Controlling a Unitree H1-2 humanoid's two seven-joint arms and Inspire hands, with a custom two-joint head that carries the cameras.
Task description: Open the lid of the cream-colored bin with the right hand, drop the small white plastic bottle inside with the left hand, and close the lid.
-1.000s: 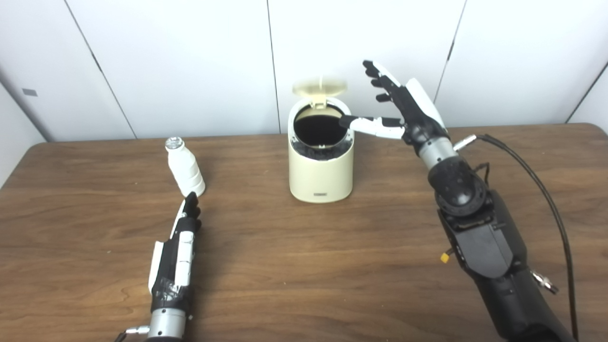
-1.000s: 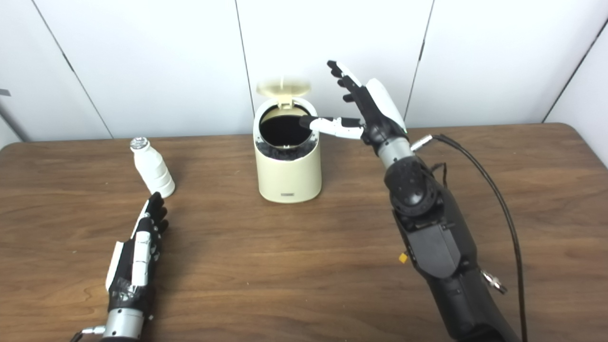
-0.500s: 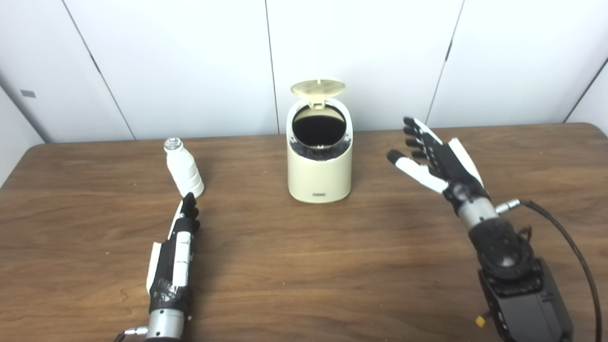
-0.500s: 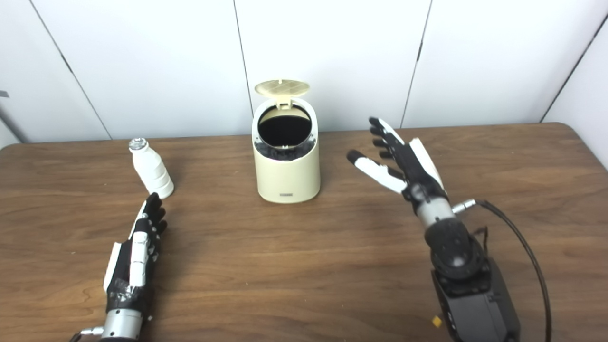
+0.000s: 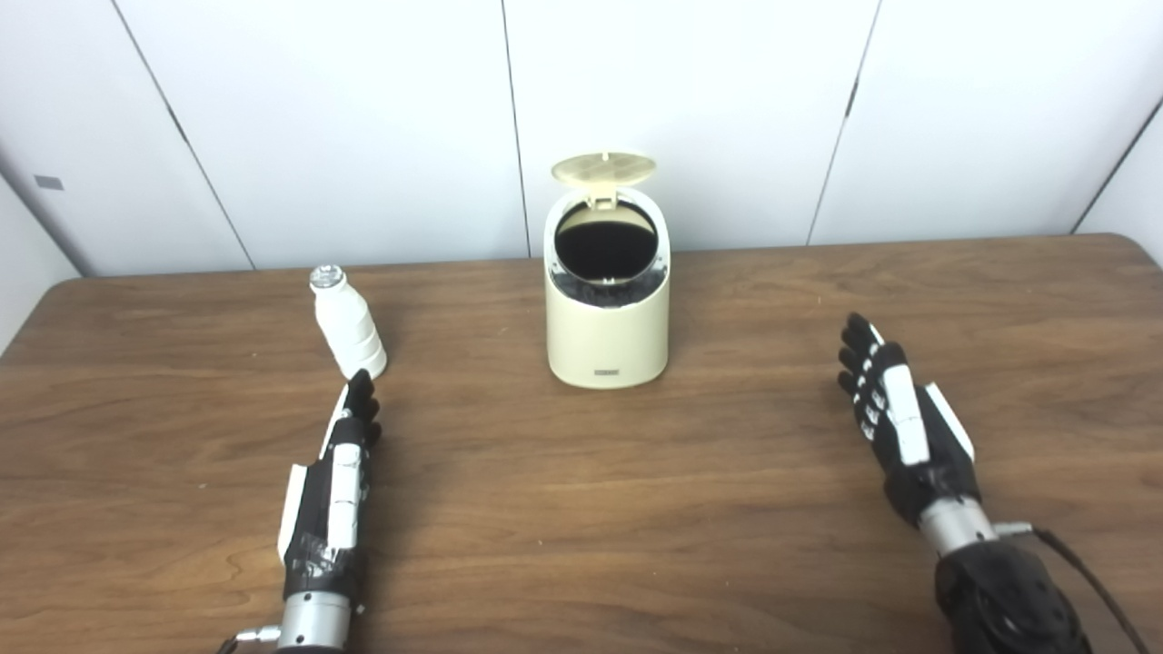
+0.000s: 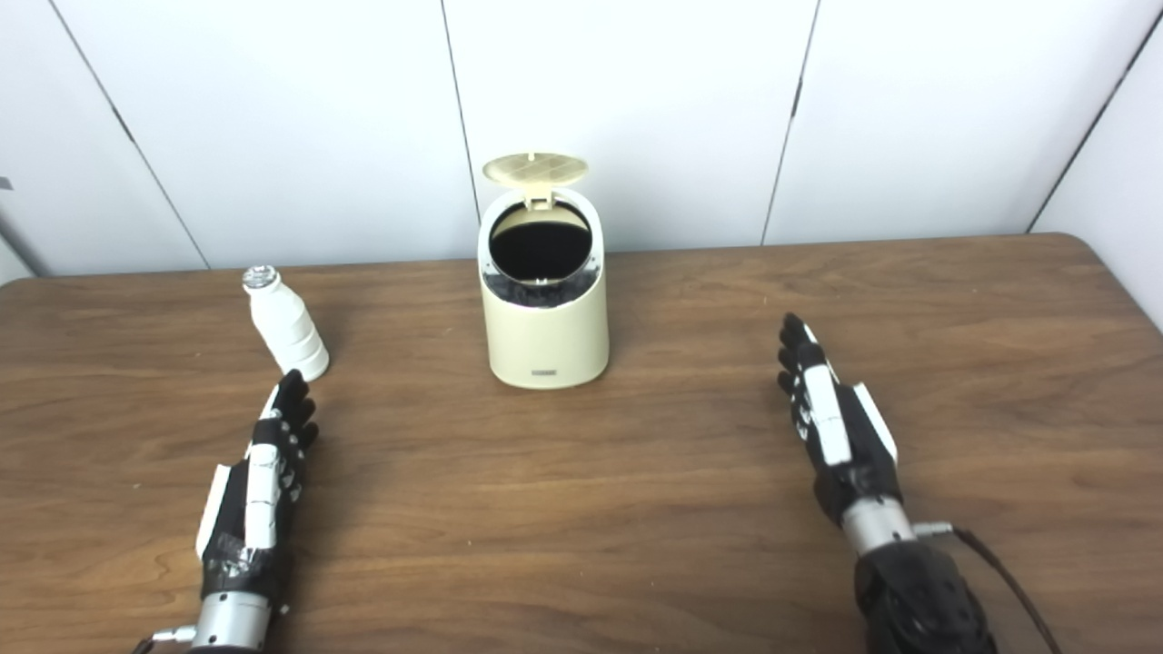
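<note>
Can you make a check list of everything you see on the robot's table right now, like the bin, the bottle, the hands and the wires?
Surface: brown wooden table, bare around the things on it.
Bin: cream bin stands upright at the middle back; its lid is flipped up and the dark inside shows.
Bottle: small white bottle stands on the table, left of the bin, not yet in it.
Clutter: nothing seen.
Left robot hand: open, held thumb side up, fingertips just short of the bottle; touching it or not, I cannot tell.
Right robot hand: open, holds nothing, far from the bin.
Cables: a black cable runs from the right wrist.
Surroundings: white wall panels behind the table.
</note>
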